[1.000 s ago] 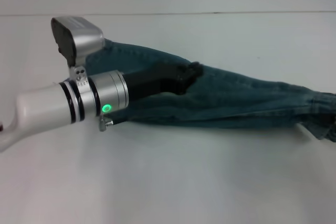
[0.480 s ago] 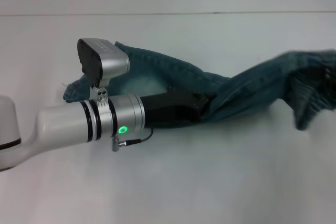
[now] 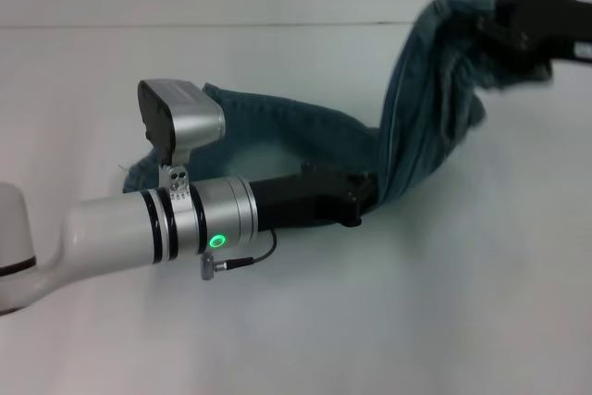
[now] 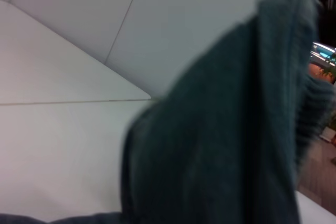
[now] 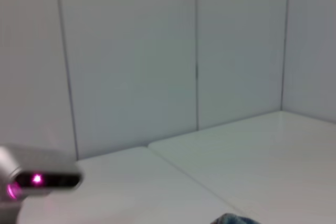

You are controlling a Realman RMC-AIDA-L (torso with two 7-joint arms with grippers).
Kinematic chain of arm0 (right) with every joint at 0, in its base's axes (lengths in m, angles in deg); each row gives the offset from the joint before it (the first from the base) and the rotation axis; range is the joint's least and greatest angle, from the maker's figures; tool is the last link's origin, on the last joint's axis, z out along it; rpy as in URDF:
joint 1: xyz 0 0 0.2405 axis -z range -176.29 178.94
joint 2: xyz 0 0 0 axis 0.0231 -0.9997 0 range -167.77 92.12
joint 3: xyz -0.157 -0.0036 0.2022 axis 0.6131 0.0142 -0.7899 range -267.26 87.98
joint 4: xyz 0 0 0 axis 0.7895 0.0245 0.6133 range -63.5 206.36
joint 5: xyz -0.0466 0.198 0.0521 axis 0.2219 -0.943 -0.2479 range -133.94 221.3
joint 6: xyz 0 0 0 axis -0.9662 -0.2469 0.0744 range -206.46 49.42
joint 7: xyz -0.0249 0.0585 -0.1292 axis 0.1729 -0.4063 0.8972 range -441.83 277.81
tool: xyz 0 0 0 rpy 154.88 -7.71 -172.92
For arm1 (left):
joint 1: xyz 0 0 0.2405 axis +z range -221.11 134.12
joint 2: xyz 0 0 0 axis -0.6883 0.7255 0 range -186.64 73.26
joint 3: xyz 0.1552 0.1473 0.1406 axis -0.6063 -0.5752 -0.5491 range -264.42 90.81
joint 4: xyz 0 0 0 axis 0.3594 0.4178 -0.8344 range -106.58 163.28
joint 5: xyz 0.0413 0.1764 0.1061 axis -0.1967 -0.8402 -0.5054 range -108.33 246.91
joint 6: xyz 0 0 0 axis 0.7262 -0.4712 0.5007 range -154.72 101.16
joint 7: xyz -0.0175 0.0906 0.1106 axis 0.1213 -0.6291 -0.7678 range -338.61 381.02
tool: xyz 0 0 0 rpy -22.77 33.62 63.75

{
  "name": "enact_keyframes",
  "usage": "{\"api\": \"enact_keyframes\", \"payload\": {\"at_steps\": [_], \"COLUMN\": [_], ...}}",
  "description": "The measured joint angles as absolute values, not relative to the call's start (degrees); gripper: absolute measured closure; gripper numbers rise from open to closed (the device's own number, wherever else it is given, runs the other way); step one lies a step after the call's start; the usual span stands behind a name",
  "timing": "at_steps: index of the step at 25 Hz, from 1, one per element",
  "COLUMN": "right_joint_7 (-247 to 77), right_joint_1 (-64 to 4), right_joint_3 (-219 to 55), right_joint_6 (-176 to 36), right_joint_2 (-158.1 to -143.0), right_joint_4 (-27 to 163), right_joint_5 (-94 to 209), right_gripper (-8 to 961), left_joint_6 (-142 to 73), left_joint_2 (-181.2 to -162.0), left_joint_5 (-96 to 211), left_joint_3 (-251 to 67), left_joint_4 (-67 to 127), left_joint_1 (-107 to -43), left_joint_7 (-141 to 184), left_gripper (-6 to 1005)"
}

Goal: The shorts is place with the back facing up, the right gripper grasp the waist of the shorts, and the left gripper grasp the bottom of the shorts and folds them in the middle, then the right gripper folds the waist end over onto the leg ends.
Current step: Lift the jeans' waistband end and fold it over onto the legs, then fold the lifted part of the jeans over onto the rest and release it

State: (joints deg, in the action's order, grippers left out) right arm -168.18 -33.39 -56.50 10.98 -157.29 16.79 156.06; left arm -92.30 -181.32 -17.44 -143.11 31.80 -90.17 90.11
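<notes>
Denim shorts [image 3: 305, 131] lie partly on the white table [image 3: 444, 302]. The right gripper [image 3: 504, 25] pinches the waist [image 3: 462, 2] up high to fold it over. The left gripper [image 3: 356, 199] presses the middle down, and I cannot tell how its fingers are set.

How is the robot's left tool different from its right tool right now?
The left tool is low, down on the table at the middle of the shorts; the right tool is raised high at the far right. The left tool rests against denim that lies low, while the right tool lifts the waist end so the cloth hangs down. Both are black and both touch the same shorts.
</notes>
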Motion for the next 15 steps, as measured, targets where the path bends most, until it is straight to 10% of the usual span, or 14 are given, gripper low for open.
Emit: {"api": "enact_keyframes", "payload": {"at_steps": [15], "right_joint_7": [-171.4], "right_joint_1": [-42.1], "right_joint_3": [-42.4], "right_joint_6": [7.2], "right_joint_2": [-156.38], "right_joint_4": [22.4], "right_joint_5": [159.0], "right_gripper": [902], "left_joint_6": [-92.8], "left_joint_2": [-181.03], "left_joint_5": [-17.5], "left_joint_3": [-140.1], "left_joint_4": [38.8], "left_joint_1": [-83.8], "left_joint_7": [88.2], "left_gripper": [998]}}
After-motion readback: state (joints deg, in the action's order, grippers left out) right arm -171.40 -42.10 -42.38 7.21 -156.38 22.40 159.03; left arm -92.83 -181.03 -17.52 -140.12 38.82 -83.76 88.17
